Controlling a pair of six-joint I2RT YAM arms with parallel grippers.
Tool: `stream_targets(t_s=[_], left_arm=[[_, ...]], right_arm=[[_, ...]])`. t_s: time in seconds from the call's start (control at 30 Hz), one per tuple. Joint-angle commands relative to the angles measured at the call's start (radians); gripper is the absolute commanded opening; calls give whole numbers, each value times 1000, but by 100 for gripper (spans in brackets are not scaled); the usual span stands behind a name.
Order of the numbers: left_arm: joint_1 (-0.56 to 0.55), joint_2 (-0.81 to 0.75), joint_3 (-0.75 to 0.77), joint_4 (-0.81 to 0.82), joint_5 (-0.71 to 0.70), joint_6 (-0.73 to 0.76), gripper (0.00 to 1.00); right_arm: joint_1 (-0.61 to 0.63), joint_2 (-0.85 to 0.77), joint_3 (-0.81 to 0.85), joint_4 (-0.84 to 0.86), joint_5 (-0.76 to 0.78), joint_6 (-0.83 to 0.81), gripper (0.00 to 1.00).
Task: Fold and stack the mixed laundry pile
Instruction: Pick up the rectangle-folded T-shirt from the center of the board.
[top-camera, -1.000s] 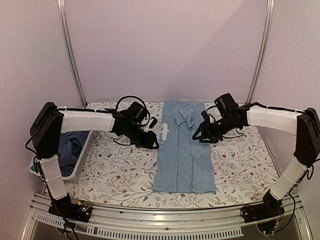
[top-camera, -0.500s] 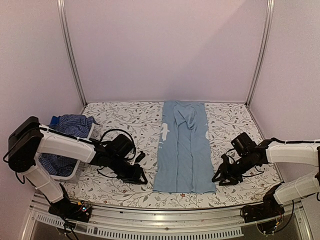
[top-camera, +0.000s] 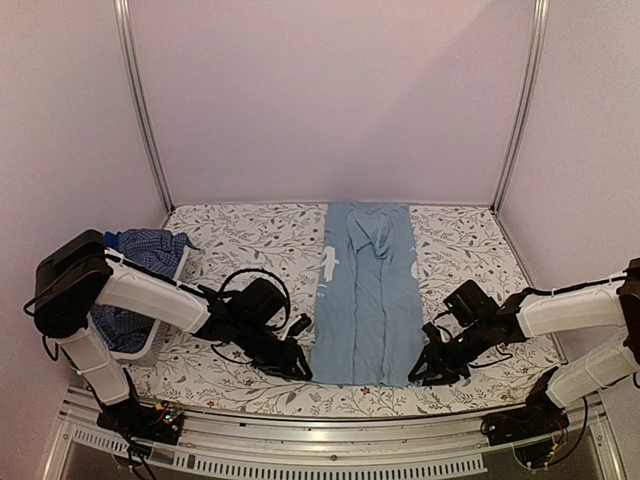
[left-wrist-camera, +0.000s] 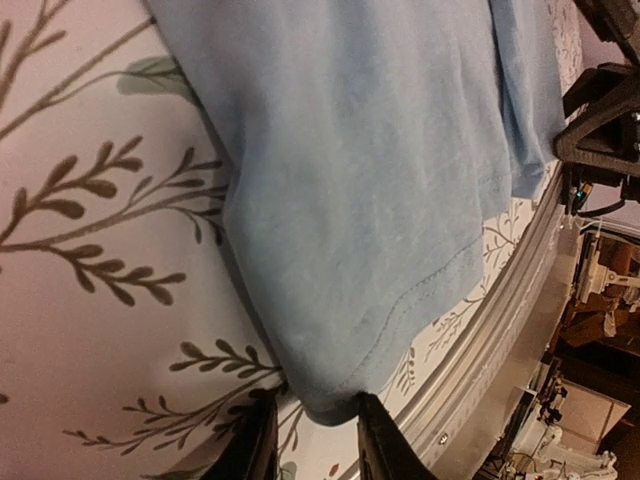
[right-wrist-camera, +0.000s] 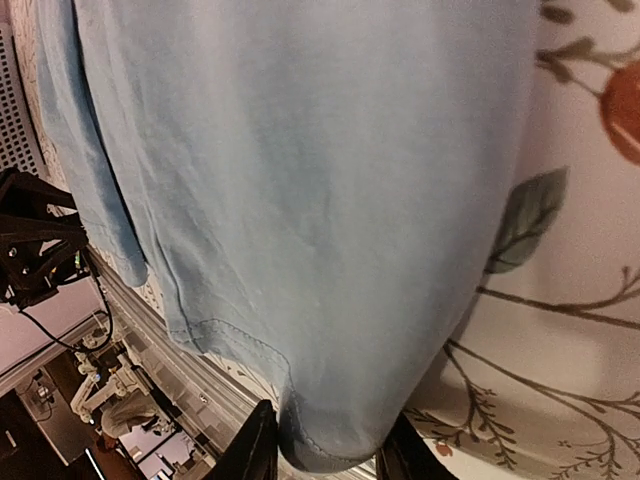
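Down the centre of the top view lies the plain light-blue shirt (top-camera: 365, 290). It is narrowed into a long soft strip on the floral-print table cover (top-camera: 240, 240), with its stitched hem toward the bottom of the frame. At the upper left, a dark blue small-check shirt (top-camera: 145, 245) sits heaped in the white plastic basket (top-camera: 182, 262), well apart from the strip.

We have the left gripper (top-camera: 298, 368) low at the strip's lower left corner and the right gripper (top-camera: 418, 375) at its lower right corner. In each wrist view the two fingers stand partly apart astride a hem corner, with cloth bulging up between them. We see no firm pinch on either side, so we read both claws as open around the fabric, not gripping it.

We judge the shirt to be light, thin and limp. It should drape and sag between two held corners, and it has no stiffness to keep its own shape. Because the strip is several layers thick, the layers may slide over one another or peel apart if only the top one is caught. The best hold, we think, is just inside the stitched hem at each corner. The fingertips should go down to the table cover so that every layer is taken. We would also lift both corners evenly, so the fold does not skew.
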Motion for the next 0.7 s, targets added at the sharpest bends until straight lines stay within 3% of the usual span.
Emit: stream_targets(t_s=[0.0,0.07,0.23,0.3,0.47,0.67], left_arm=[[-33,45,21,13,-6,13,27],[-39,56,31,15,-6,18,23],[-53,30,35,-19,-16,31,0],[-64,8,37,-49,-7,40,0],[-105,-78,39,-131,-22,59,0],[-99,-74,112,-179,-44,106,0]], right_arm=[[62,72,-9,8,63,43,30],[66,76,1,4,70,49,26],[95,56,29,-32,79,57,6],[131,44,37,-43,78,68,1],[251,-12,75,-83,81,152,0],[237,-42,172,-166,147,121,0]])
